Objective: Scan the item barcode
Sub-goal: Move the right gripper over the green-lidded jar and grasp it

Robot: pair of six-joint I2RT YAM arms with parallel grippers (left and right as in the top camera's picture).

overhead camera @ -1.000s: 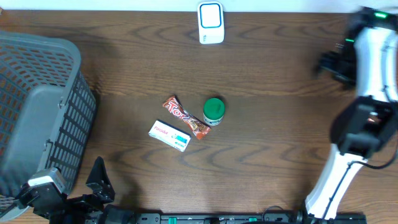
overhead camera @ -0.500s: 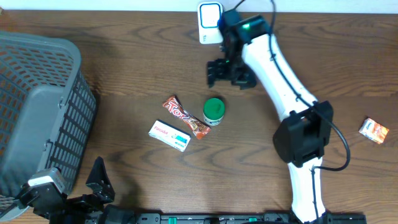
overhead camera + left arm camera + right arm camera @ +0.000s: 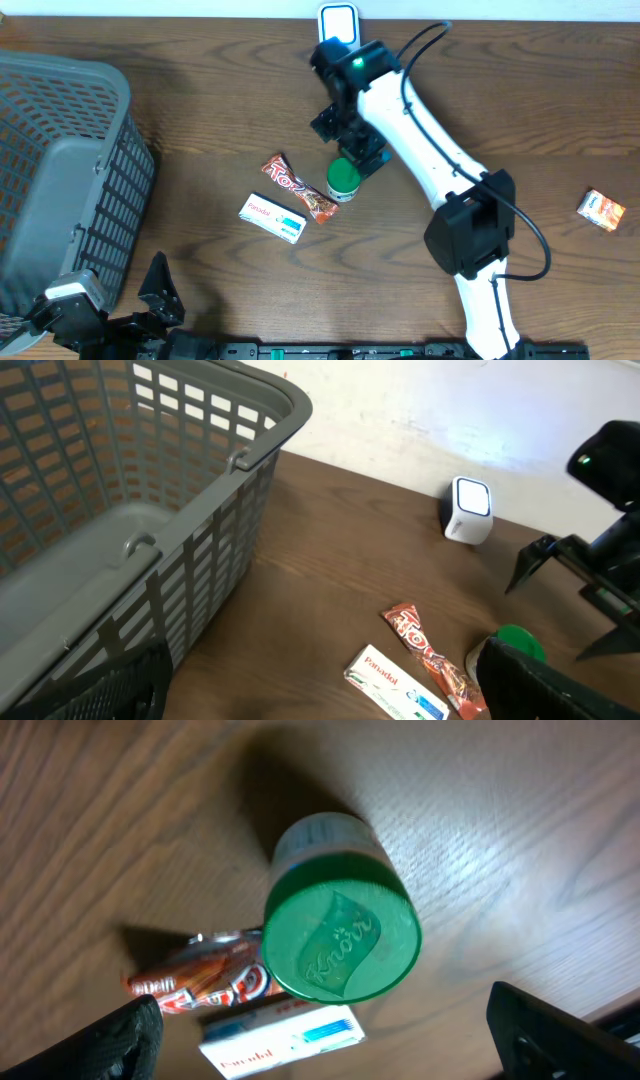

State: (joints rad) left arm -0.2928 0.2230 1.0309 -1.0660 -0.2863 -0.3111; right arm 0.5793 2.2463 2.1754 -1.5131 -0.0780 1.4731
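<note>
Right hand [image 3: 348, 148] sits over the green-lidded jar [image 3: 343, 182] near the middle of the table. It's released: fingers spread wide either side of the lid, clear of it, and I see nothing gripped. Jar is upright, just beside one end of the candy bar [image 3: 298, 188], with the white box [image 3: 272, 217] next to that. Scanner [image 3: 337, 18] is at the far edge. Left hand [image 3: 158, 292] is released too, at the near-left corner by the basket [image 3: 60, 170].
</note>
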